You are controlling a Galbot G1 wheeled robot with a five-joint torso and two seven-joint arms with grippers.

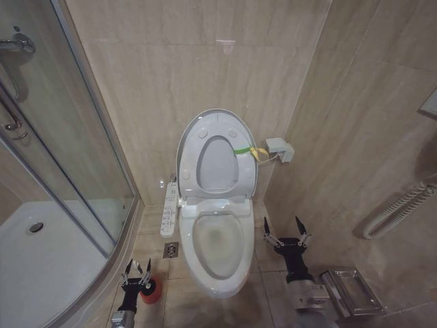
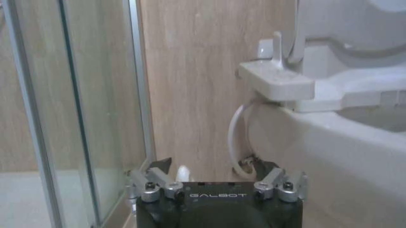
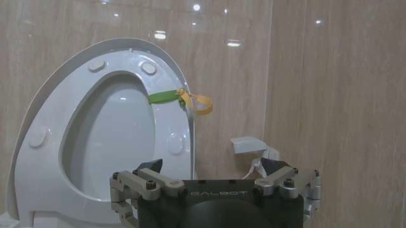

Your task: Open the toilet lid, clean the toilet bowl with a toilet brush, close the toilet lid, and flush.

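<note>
The toilet lid [image 1: 216, 117] stands upright against the back wall, and the ring seat [image 1: 240, 179] leans on it; the same lid [image 3: 68, 61] and seat [image 3: 44, 161] fill the left half of the right wrist view. The toilet bowl [image 1: 218, 247] lies uncovered below, and its side [image 2: 355, 142] is seen from the left wrist. My left gripper [image 1: 137, 267] hangs open low at the bowl's left, just above the red cup [image 1: 153, 292]. A small white tip, seemingly the toilet brush handle [image 2: 182, 173], shows between the fingers of the left gripper [image 2: 212, 168], ungrasped. My right gripper [image 1: 285, 229] stands open and empty right of the bowl.
A long white control panel [image 1: 168, 208] juts out left of the seat, with a floor drain [image 1: 171, 249] below it. The glass shower enclosure [image 1: 61, 157] bounds the left. A green and yellow strap [image 1: 249, 150] hangs on the seat. A metal tray [image 1: 351, 290] sits on the right.
</note>
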